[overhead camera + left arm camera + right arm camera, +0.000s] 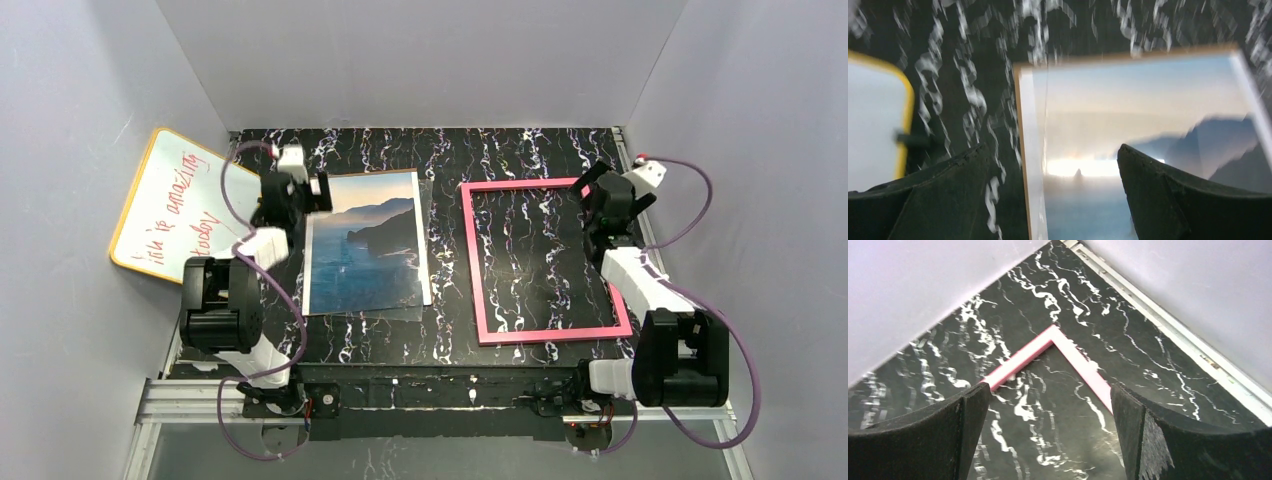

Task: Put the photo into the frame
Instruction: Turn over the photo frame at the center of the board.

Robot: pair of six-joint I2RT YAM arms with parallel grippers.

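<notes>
Though flat, photo (365,245) lengthwise near-to-far, sky farthest

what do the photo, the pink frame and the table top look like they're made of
Photo: likely a glossy paper print; thin, flat, white margin, some sheen in the left wrist view. Frame: thin pink bars with a matte look; painted wood or plastic, cannot tell. Table: black marble-pattern surface, probably printed laminate.
</notes>
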